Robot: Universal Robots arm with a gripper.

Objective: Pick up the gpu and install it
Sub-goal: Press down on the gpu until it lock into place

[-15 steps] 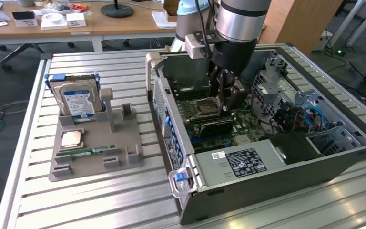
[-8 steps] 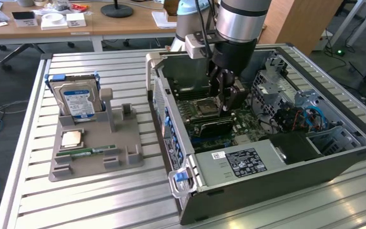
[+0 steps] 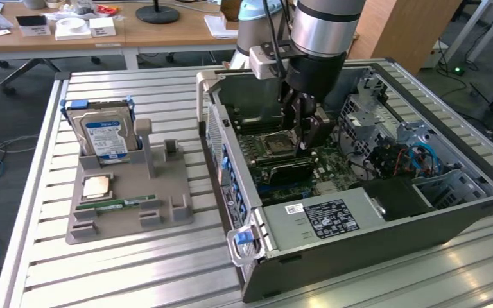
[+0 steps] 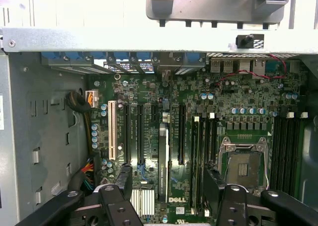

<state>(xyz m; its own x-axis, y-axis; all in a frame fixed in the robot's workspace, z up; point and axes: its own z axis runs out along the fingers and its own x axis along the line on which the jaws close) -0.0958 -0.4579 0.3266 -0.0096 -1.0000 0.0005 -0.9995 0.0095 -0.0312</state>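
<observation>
The gpu (image 3: pixel 284 169) stands on edge in a motherboard slot inside the open computer case (image 3: pixel 358 224), its black face showing in the exterior view. From the wrist view I see it as a thin upright strip (image 4: pixel 163 159) among the long black slots. My gripper (image 3: pixel 305 142) hangs just above it inside the case. It is open (image 4: pixel 166 188), with one finger on each side of the card and a gap between each finger and the card. Nothing is held.
On the exterior view's left, a grey holder (image 3: pixel 126 212) carries a blue-labelled hard drive (image 3: pixel 103 133), a CPU (image 3: pixel 97 186) and a RAM stick (image 3: pixel 126 204). The CPU socket (image 4: pixel 246 166) and the case's drive cages (image 3: pixel 375 115) lie close to the gripper.
</observation>
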